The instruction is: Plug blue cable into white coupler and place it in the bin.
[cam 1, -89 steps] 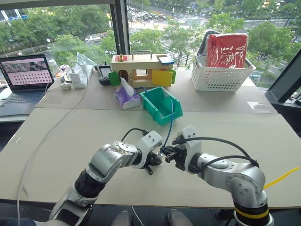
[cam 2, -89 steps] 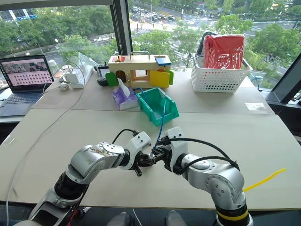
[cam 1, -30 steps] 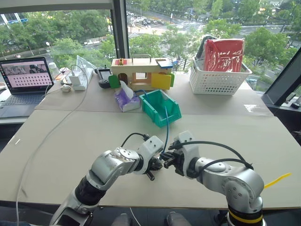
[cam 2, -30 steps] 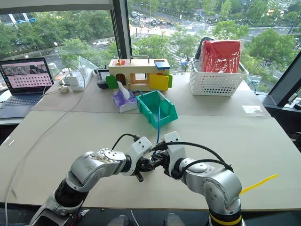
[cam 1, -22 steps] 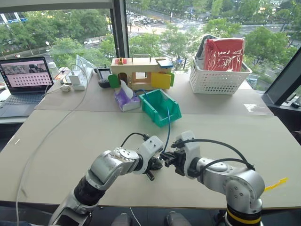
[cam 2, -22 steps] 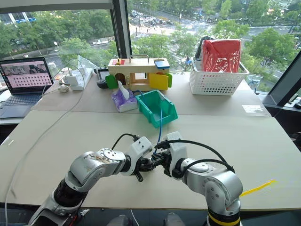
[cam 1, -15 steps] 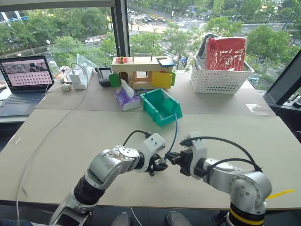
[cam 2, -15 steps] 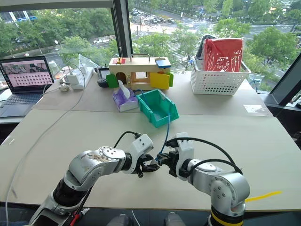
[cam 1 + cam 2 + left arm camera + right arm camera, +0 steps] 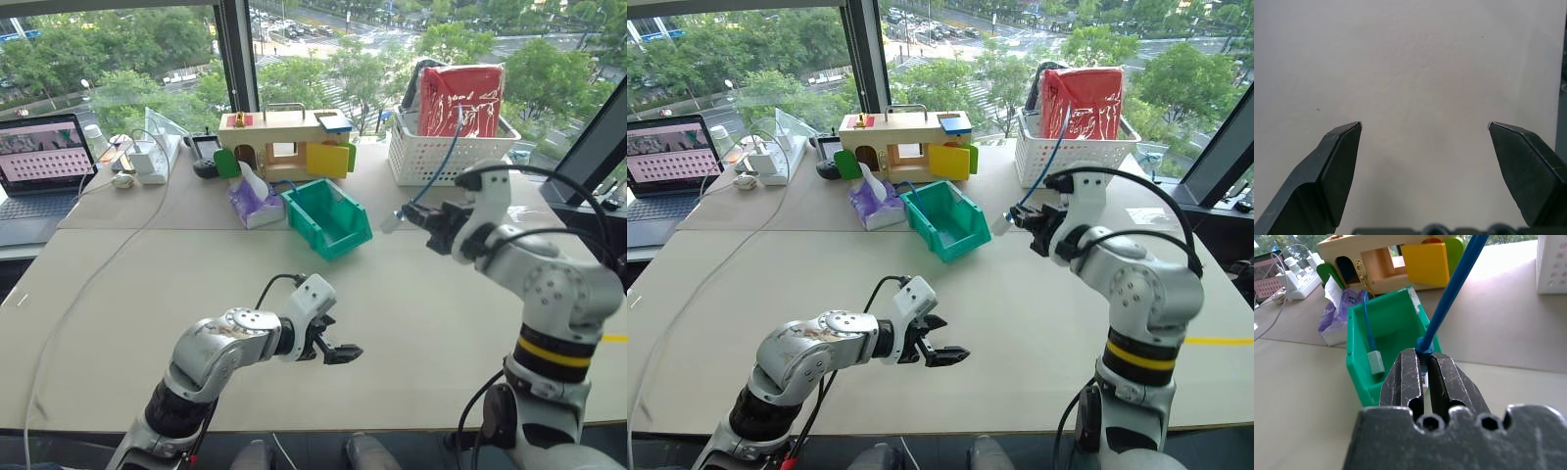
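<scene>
The blue cable (image 9: 438, 164) arched upward (white coupler (image 9: 391, 223) on its lower end), raised right of the teal bin (image 9: 328, 217), which held another blue cord.

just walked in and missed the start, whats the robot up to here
The right gripper, jaws shut on the blue cable near its plug, holds it up in the air beside the green bin, with the white coupler on the cable's end. The left gripper hangs low over the table with jaws open and empty. Another blue cable end already lies in the bin.
</scene>
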You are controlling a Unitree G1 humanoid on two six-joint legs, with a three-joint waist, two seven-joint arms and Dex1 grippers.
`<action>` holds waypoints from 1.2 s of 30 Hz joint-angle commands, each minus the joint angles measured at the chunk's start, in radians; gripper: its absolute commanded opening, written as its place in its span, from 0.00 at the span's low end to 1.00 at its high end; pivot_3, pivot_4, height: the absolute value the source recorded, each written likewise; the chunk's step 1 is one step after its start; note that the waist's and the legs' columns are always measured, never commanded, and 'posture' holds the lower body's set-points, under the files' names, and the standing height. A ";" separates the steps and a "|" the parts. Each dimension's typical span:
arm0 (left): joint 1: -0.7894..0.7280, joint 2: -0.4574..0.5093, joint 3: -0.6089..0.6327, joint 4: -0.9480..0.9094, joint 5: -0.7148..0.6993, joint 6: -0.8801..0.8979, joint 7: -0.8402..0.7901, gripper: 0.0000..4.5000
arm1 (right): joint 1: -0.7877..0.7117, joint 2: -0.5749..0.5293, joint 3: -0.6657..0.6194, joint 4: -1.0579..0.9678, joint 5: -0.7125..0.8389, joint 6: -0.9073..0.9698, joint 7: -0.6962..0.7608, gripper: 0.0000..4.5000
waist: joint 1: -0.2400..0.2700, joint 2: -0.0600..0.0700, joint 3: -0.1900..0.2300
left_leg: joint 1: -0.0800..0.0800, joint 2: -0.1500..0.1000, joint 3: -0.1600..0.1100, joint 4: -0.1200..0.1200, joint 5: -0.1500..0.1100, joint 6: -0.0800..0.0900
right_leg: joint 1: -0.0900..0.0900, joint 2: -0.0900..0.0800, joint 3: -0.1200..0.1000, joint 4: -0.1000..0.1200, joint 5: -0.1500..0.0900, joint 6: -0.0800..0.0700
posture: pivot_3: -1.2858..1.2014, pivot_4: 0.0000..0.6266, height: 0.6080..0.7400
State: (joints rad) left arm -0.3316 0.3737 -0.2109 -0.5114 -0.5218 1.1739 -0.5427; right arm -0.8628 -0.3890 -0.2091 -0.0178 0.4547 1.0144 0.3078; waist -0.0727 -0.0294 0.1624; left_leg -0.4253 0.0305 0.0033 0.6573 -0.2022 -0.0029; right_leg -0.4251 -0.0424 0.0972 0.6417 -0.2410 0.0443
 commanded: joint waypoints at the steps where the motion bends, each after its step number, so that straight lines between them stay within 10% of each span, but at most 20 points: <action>1: 0.106 0.056 0.051 -0.089 -0.019 -0.138 -0.061 0.99 | -0.128 0.005 0.116 0.255 -0.109 -0.262 0.104 0.00 | 0.003 0.000 0.002 | 0.000 0.000 0.000 0.000 0.000 0.000 | 0.000 0.000 -0.001 0.000 0.002 -0.003 | 0.52 0.24 0.81; 7: 0.242 0.051 0.090 -0.120 0.043 -0.320 -0.005 0.99 | -0.334 0.098 0.182 0.718 -0.207 -0.554 0.194 0.00 | 0.009 0.000 0.005 | -0.001 -0.001 0.000 0.000 0.000 0.000 | 0.000 -0.001 -0.001 -0.001 0.004 -0.006 | 0.52 0.24 0.81; 8: 0.249 0.054 0.088 -0.122 0.058 -0.336 0.007 1.00 | -0.354 0.103 0.196 0.767 -0.230 -0.589 0.205 0.20 | 0.012 -0.001 0.006 | -0.001 -0.001 0.000 0.000 0.000 0.000 | 0.000 -0.001 -0.001 -0.001 0.004 -0.006 | 0.52 0.24 0.81; 19: 0.255 0.138 0.109 -0.057 0.179 -0.606 -0.036 1.00 | -0.328 0.059 0.157 0.637 -0.205 -0.543 0.300 0.99 | 0.025 0.000 0.007 | -0.003 -0.001 -0.001 0.000 0.000 0.000 | -0.001 -0.002 -0.003 0.000 0.004 -0.007 | 0.52 0.24 0.81; 31: 0.201 0.138 0.203 0.186 0.146 -0.776 -0.169 1.00 | 0.403 -0.210 -0.040 -0.248 -0.041 -0.419 0.383 0.99 | 0.032 0.000 0.007 | -0.005 0.000 -0.002 0.000 0.000 0.000 | -0.002 -0.002 -0.004 0.000 0.004 -0.006 | 0.52 0.24 0.81; 36: 0.173 0.129 0.229 0.314 0.139 -0.858 -0.217 1.00 | 0.647 -0.146 -0.069 -0.422 -0.017 -0.413 0.284 0.99 | 0.021 0.000 0.007 | 0.000 0.001 -0.001 0.000 0.000 0.000 | 0.001 0.000 -0.002 0.002 0.002 -0.003 | 0.52 0.24 0.81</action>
State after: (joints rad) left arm -0.1406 0.5066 -0.0120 -0.2228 -0.3754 0.3669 -0.7380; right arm -0.2423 -0.5415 -0.2571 -0.3451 0.4268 0.6194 0.6245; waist -0.0516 -0.0298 0.1690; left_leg -0.4245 0.0314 0.0028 0.6580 -0.2022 -0.0031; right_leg -0.4246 -0.0427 0.0949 0.6443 -0.2405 0.0434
